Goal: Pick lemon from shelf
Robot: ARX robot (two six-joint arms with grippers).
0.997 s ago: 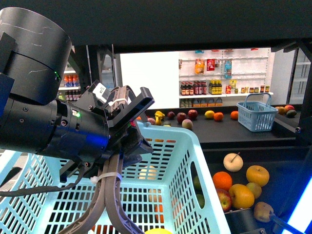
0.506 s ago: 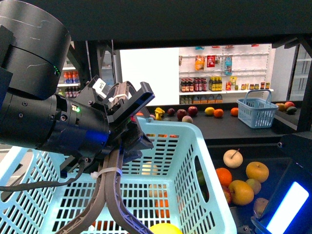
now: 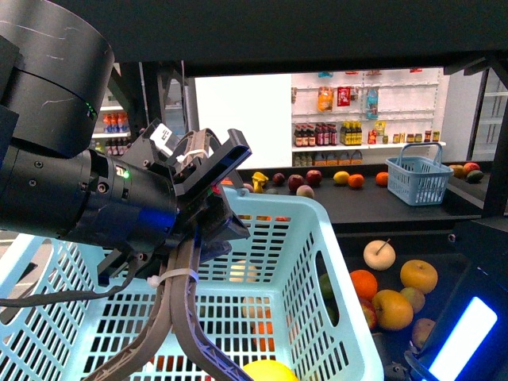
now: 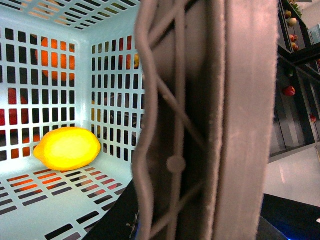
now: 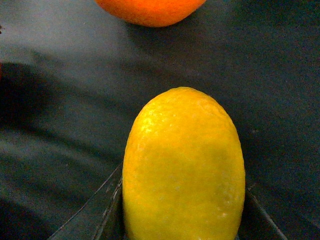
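Observation:
My right gripper (image 5: 184,222) is shut on a yellow lemon (image 5: 184,165), held just above a dark tier of the black shelf (image 5: 60,75), with an orange (image 5: 150,9) beyond it. In the front view only the right arm's body with a blue light (image 3: 464,337) shows at the lower right, over the shelf's fruit tier (image 3: 448,254). My left gripper (image 3: 181,317) is shut on the grey-brown handles of a light-blue basket (image 3: 337,262). A second lemon (image 4: 67,148) lies on the basket's floor, also low in the front view (image 3: 270,371).
Loose fruit lies on the lower tier: an orange (image 3: 363,283), a pale pear (image 3: 379,255) and yellow-red fruits (image 3: 419,275). The upper tier (image 3: 357,208) carries more fruit and a small blue basket (image 3: 418,179). White wall shelves of bottles (image 3: 349,135) stand behind.
The right arm's blue-lit body has come up and in at the lower right, covering some of the fruit. The basket's lemon shows more. The left arm holds the basket nearly still.

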